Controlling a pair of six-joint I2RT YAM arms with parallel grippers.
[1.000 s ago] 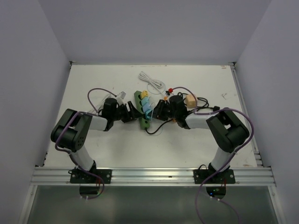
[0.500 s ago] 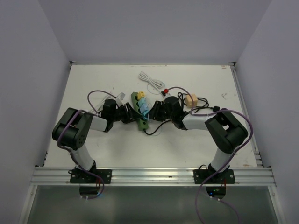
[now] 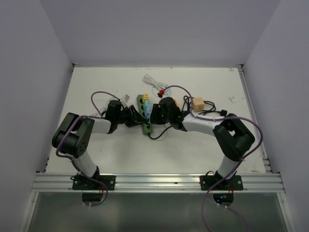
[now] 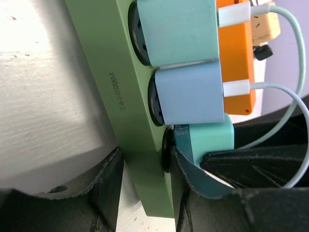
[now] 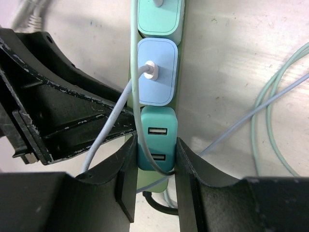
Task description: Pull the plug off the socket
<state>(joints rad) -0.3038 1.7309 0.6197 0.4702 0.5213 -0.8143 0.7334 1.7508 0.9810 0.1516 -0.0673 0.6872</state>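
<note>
The light olive-green power strip (image 3: pixel 145 126) lies mid-table and fills the left wrist view (image 4: pixel 128 92). Four plugs sit in a row on it: yellow, mint (image 5: pixel 160 17), light blue (image 5: pixel 158 72) and a teal plug with two USB ports (image 5: pixel 157 137). My left gripper (image 4: pixel 145 193) is shut across the strip near its end, one finger by the teal plug; it also shows in the top view (image 3: pixel 135 117). My right gripper (image 5: pixel 157 166) is shut on the teal plug (image 4: pixel 205 140), a finger pressed on each side. From above, the right gripper (image 3: pixel 154 114) meets the strip from the right.
An orange thing (image 4: pixel 236 63) lies to the right of the green strip. A coiled white cable (image 3: pixel 155 83), a tan cube (image 3: pixel 197 103) and black cords (image 3: pixel 212 107) lie at the back and right. Thin pale cables (image 5: pixel 270 111) run from the plugs.
My right gripper has turned a little and still sits around the teal plug. The strip has shifted slightly. The left gripper has stayed on the strip.
</note>
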